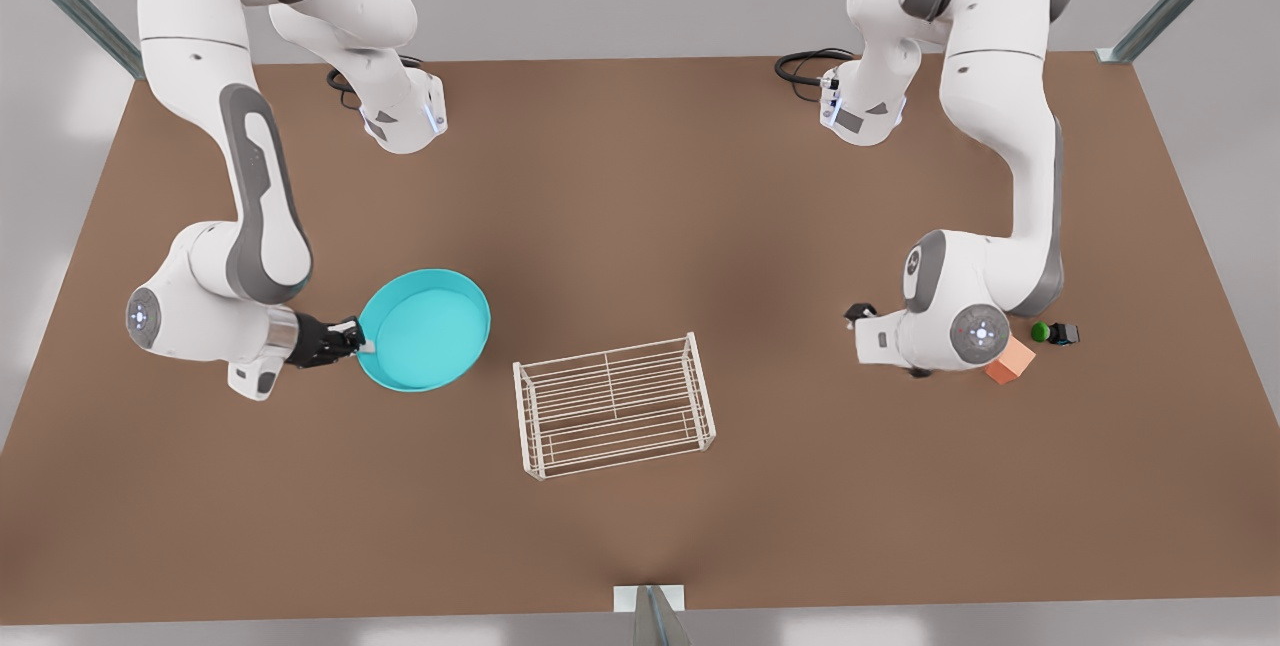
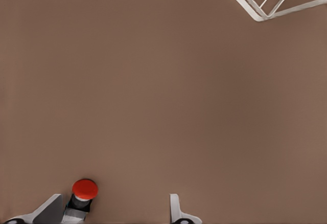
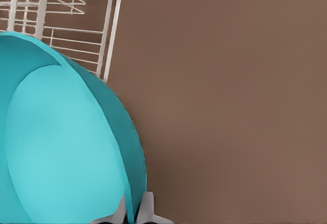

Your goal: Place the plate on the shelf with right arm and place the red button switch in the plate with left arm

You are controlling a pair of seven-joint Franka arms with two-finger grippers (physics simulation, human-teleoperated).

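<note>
Shelf (image 1: 612,404) mid-bench; my right hand (image 1: 362,338) grips the plate (image 1: 425,328) beside it, left hand (image 2: 115,211) open around the red switch (image 2: 84,193).

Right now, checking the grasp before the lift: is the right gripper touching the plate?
Touching. In the right wrist view the right gripper has its fingers closed on the plate rim.

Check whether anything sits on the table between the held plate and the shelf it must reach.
Nothing visible does. The right tool grips the plate by its rim, and bare table separates it from the shelf. The shelf's top tier carries nothing.
</note>
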